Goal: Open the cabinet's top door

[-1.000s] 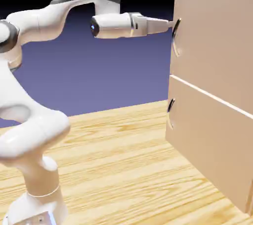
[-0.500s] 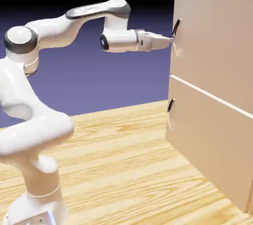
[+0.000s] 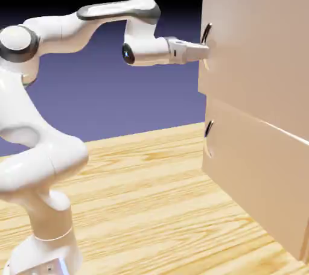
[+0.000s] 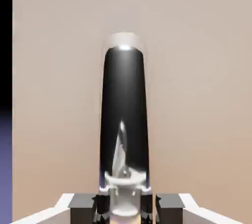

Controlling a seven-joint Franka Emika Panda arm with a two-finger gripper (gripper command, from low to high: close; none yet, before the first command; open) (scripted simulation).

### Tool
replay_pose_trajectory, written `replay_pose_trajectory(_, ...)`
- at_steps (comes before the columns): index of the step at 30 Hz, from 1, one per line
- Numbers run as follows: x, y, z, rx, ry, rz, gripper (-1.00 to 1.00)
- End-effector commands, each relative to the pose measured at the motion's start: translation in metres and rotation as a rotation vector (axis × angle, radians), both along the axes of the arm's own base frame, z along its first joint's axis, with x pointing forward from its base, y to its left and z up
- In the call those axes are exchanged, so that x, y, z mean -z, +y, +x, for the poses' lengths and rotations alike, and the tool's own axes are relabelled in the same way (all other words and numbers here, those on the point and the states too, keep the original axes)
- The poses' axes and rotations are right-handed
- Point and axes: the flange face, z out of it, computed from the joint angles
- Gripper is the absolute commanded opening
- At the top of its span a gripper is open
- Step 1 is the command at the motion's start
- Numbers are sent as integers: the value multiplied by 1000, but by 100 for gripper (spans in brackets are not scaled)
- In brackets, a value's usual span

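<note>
Jaws are clenched on the handle (image 4: 125,90) of the top door (image 3: 259,50), the dark curved bar passing between the two fingertips of the gripper (image 4: 126,209) in the hand view. Contact at the inner faces is partly obscured by glare and reflection.

Step in hand is judged to be the opening pull. The door's handle edge juts out past the lower door (image 3: 247,159) in the exterior view, so the door is assessed as slightly ajar, with most of its swing outstanding. Recommended practice: keep the grip firm, draw back smoothly toward the robot, and bend the path into an arc about the hinge, presumably at the edge far from the handle. The wrist should turn with the panel. A straight pull risks twisting the bar and slipping off it; a sudden one may load the fingertips unevenly.

Location of the work: the top door forms the upper front of the cabinet (image 3: 220,114), at the exterior view's right. Its panel lies directly ahead of the jaws, behind the bar, and extends well to both sides of them in the hand view. The lower door's own handle (image 3: 209,137) sits below the gripper, apart from it.
</note>
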Motion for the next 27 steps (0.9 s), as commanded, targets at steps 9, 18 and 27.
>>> replay_pose_trajectory(9, 0, -26, -54, -115, 0, 0, -100)
replay_pose_trajectory(18, 0, -63, -111, -247, 1, 0, -100)
replay_pose_trajectory(27, 0, -118, -173, -407, 1, 0, -100)
